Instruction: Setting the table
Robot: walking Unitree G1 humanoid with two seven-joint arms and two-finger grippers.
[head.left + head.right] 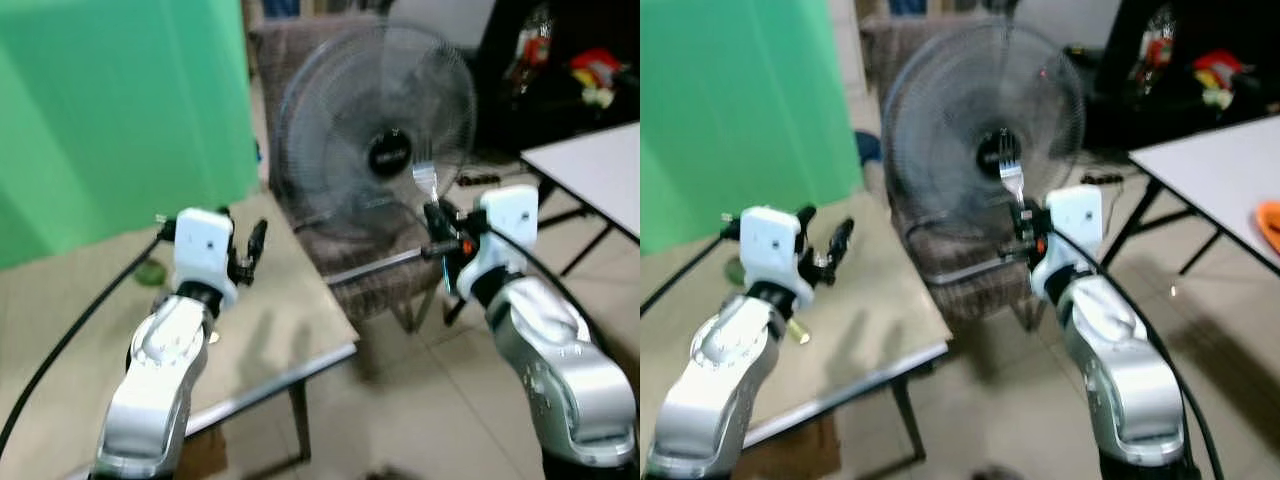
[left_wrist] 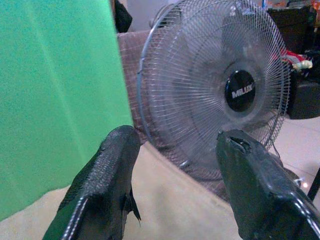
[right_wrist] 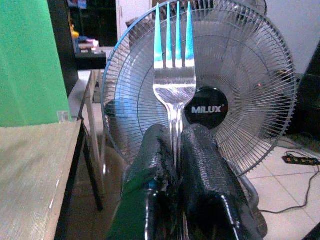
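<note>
My right gripper (image 3: 175, 145) is shut on the handle of a silver fork (image 3: 174, 75), which stands upright with its tines up. In the eye views the fork (image 1: 1011, 176) rises above the right gripper (image 1: 437, 228), off the right edge of the beige table (image 1: 260, 330) and in front of the fan. The left gripper (image 1: 250, 250) hovers over the beige table, held open with nothing between its fingers (image 2: 107, 175). A small green thing (image 1: 150, 272) lies on the table just left of the left arm.
A large standing fan (image 1: 385, 140) labelled MILUX stands on a brown chair (image 1: 380, 270) just beyond the table corner. A green screen (image 1: 110, 110) rises at the back left. A white table (image 1: 590, 170) stands at right, with an orange thing (image 1: 1270, 222) on it.
</note>
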